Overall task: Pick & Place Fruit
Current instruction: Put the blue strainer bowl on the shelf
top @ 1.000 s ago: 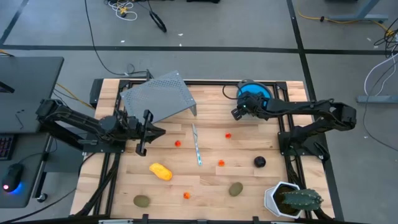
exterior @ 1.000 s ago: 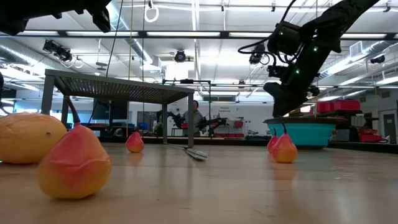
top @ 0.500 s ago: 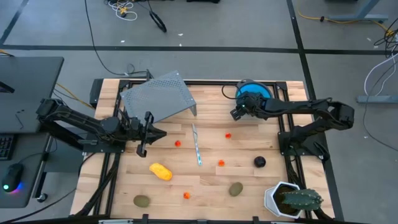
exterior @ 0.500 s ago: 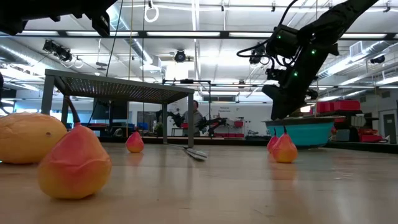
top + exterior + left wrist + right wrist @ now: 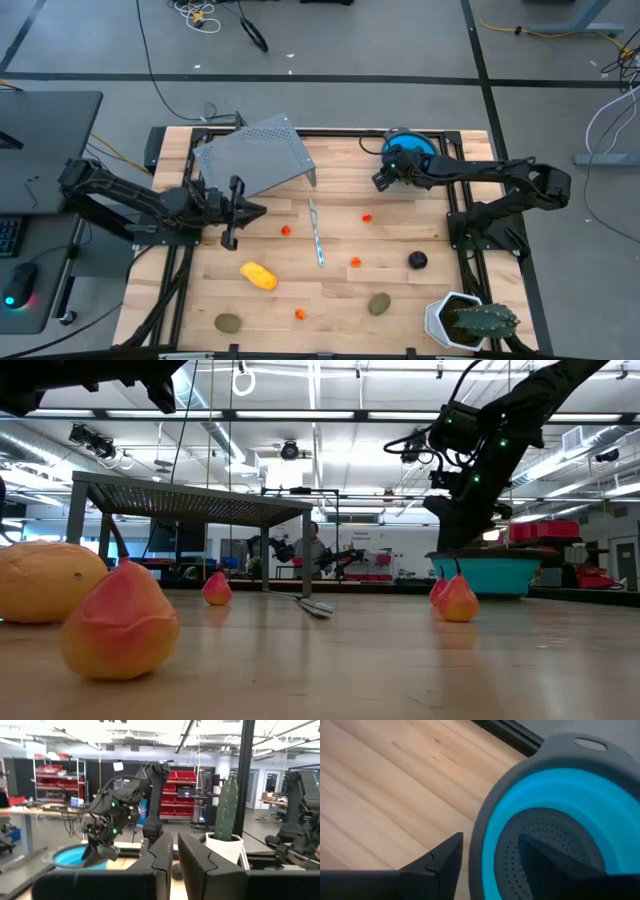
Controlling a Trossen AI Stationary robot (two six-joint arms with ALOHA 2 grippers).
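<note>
The fruit lies loose on the wooden table: a yellow oblong (image 5: 258,275), two olive-brown ovals (image 5: 228,323) (image 5: 379,303), a black ball (image 5: 417,260) and several small orange-red balls such as one mid-table (image 5: 286,230). My right gripper (image 5: 492,855) is open and hangs at the near-left rim of the blue bowl (image 5: 410,150). One finger is over the table and one over the bowl's inside, with nothing between them but the rim (image 5: 477,840). I cannot tell whether they touch it. My left gripper (image 5: 175,842) is shut, raised at the table's left side (image 5: 258,211).
A grey perforated rack (image 5: 255,158) stands at the far left. A thin silvery stick (image 5: 316,232) lies mid-table. A cactus in a white pot (image 5: 465,320) stands at the near right corner. Bare wood lies between the scattered pieces.
</note>
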